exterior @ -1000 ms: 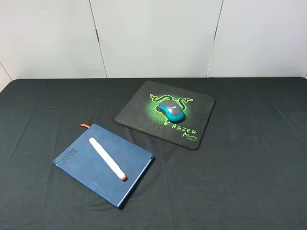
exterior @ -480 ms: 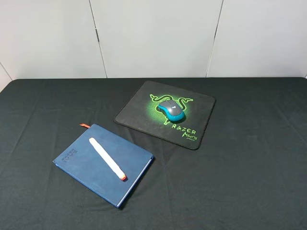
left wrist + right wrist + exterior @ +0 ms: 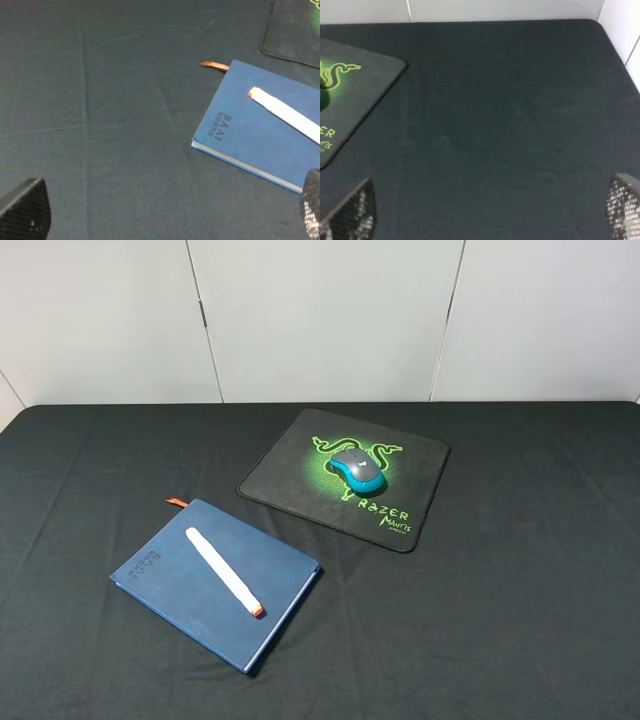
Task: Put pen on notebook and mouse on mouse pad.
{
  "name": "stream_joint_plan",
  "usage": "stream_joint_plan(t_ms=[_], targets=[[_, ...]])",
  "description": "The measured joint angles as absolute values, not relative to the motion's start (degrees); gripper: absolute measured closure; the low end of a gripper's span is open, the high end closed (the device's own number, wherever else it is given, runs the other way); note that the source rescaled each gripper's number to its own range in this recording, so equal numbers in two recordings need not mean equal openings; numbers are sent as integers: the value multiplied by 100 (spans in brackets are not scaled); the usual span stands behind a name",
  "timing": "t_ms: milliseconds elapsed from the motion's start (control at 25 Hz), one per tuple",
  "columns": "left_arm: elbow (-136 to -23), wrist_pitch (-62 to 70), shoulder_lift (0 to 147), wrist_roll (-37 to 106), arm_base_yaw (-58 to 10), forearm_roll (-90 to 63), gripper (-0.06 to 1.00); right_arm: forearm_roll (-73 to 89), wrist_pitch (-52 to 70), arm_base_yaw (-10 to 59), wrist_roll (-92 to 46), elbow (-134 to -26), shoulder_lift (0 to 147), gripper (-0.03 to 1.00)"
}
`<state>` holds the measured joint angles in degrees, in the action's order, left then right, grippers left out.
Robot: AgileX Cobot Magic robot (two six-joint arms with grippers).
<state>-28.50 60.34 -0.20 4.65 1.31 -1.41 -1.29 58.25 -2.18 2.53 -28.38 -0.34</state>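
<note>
The white pen (image 3: 223, 571) lies diagonally on the dark blue notebook (image 3: 165, 575), its orange-red tip toward the front. On the black mouse pad (image 3: 420, 465) the grey and blue mouse (image 3: 358, 470) rests over the green logo. Neither gripper shows in the exterior high view. In the left wrist view the left gripper (image 3: 167, 220) is open, its fingers wide apart over bare cloth, apart from the notebook (image 3: 250, 140) and pen (image 3: 290, 115). The right gripper (image 3: 485, 215) is open too, above bare cloth beside the mouse pad (image 3: 360, 85).
A black cloth (image 3: 520, 570) covers the whole table. White wall panels (image 3: 320, 310) stand behind its far edge. The orange ribbon bookmark (image 3: 177, 502) sticks out of the notebook's far corner. The table's right edge (image 3: 619, 55) shows in the right wrist view.
</note>
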Motion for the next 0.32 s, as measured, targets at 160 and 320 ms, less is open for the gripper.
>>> stream_joint_plan(t_ms=[160,320], targets=[[-2850,6034,-20,465,131,-141,-6,-129,5825,-218,253,-2838,-34,-3],[-2850,6034,-20,465,131,-141,-6,-129,5825,-218,253,-2838,-34,-3]])
